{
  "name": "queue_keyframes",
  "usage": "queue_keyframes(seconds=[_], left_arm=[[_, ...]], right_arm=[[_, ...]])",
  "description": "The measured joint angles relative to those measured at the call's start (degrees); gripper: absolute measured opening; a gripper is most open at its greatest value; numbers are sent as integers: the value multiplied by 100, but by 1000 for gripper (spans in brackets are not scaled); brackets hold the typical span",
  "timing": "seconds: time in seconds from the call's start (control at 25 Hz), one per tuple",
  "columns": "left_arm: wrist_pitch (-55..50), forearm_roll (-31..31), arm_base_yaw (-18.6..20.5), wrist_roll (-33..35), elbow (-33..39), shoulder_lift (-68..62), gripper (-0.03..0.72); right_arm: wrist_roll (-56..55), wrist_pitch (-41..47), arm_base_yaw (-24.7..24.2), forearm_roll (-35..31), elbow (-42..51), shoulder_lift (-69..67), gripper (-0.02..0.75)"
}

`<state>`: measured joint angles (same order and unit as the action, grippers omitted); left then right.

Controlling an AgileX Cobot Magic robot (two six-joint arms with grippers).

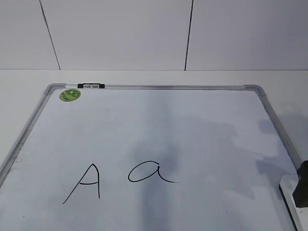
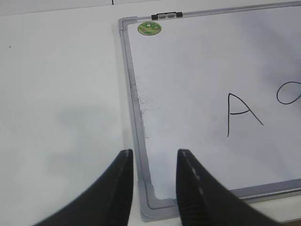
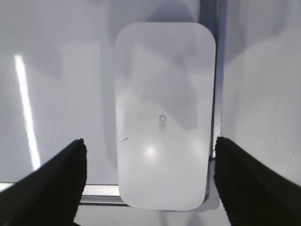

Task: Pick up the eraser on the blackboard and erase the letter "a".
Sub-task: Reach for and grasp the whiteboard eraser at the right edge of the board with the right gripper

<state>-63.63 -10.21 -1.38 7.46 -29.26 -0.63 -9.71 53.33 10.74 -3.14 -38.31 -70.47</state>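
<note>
white wall panels stand behind the white bench (image 1: 144,77). on it lies the blackboard (image 1: 192,139), with a green sticker (image 1: 70,95) in its far corner. the letter "a" (image 1: 151,172) sits beside a big "A" (image 1: 84,184). the eraser (image 3: 162,115) lies at the board's corner, between the right gripper (image 3: 150,176) jaws, which are wide apart. the left gripper (image 2: 154,181) jaws are apart over the frame.

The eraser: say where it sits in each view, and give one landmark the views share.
Exterior view: the eraser is at the lower right edge, cut off by the picture border, beside the board's right frame.
Left wrist view: not in it.
Right wrist view: the eraser fills the middle, between the open jaws.
Shared landmark: the board's silver frame.
</note>
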Motion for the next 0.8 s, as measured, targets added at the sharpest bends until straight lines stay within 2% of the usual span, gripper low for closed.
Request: queue_keyframes(seconds=[0.8], left_arm=[[0,0,0,0,0,0,235]], right_arm=[[-71,-8,0,181,0,-262,667]])
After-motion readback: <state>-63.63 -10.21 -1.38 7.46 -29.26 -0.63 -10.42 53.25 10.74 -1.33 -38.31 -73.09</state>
